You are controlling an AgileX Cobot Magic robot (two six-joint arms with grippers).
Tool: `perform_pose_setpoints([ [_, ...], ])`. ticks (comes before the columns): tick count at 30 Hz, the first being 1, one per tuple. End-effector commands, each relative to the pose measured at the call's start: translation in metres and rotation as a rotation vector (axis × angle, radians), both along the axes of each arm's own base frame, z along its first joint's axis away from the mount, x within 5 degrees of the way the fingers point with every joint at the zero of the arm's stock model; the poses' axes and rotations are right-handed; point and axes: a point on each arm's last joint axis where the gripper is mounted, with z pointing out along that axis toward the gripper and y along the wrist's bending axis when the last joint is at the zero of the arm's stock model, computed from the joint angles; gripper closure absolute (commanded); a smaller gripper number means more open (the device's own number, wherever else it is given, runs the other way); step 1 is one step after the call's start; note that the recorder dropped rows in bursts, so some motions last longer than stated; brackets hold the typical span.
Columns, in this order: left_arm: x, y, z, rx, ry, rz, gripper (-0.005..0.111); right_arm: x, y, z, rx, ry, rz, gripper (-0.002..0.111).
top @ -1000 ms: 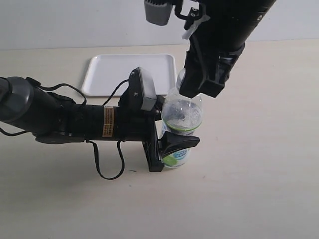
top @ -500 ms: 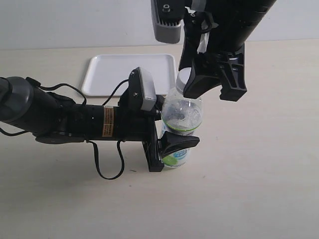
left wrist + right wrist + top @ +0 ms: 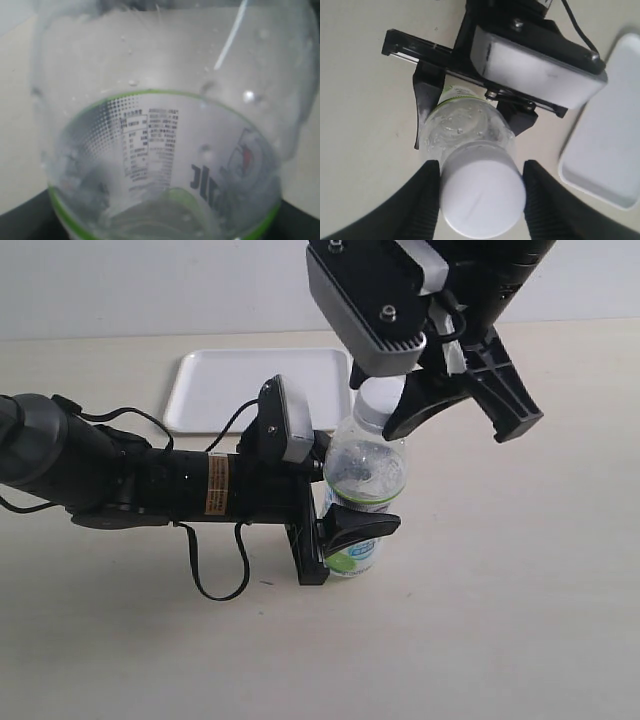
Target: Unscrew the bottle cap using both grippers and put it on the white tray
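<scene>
The clear bottle [image 3: 365, 472] with a green-edged label is held upright above the table, and it fills the left wrist view [image 3: 165, 150]. My left gripper [image 3: 352, 530] reaches in from the left and is shut on its lower body. The white bottle cap [image 3: 378, 400] sits on the neck. From above, my right gripper [image 3: 392, 412] comes down over it. In the right wrist view the two black ribbed fingers [image 3: 427, 200] press the sides of the bottle cap [image 3: 482, 200], with the bottle [image 3: 465, 125] below. The white tray [image 3: 230, 380] lies flat behind the left arm and holds nothing.
The left arm's thick black body and looping cable [image 3: 215, 580] lie across the table left of the bottle. A corner of the tray [image 3: 615, 150] shows beside the left wrist camera housing [image 3: 535, 65]. The surface is a pale beige table [image 3: 500, 620].
My right gripper has rotated around the cap, its grey camera block swinging round toward the viewer. The bottle and the left arm stayed still.
</scene>
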Motion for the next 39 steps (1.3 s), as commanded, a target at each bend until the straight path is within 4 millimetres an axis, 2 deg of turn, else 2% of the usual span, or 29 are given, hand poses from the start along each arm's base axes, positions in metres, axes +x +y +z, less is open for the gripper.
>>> perform_pose_setpoints([
  [1, 0.0003, -0.0014, 0.0072, -0.041, 0.022, 0.009, 0.107, 0.0022, 0.0001, 0.0010, -0.029, -0.058, 0.135, 0.108],
  [13, 0.0003, -0.0014, 0.0072, -0.041, 0.022, 0.009, 0.107, 0.0022, 0.0001, 0.0010, -0.080, -0.145, 0.402, 0.108],
  [22, 0.0003, -0.0014, 0.0072, -0.041, 0.022, 0.009, 0.107, 0.0022, 0.0001, 0.0010, -0.104, -0.186, 0.531, 0.108],
  [33, 0.0005, -0.0014, 0.0072, -0.041, 0.022, 0.011, 0.107, 0.0032, 0.0005, 0.0014, -0.102, -0.198, 0.528, 0.108],
  [39, 0.0005, -0.0014, 0.0072, -0.041, 0.022, 0.011, 0.107, -0.0009, -0.0018, 0.0097, -0.099, -0.227, 0.525, 0.108],
])
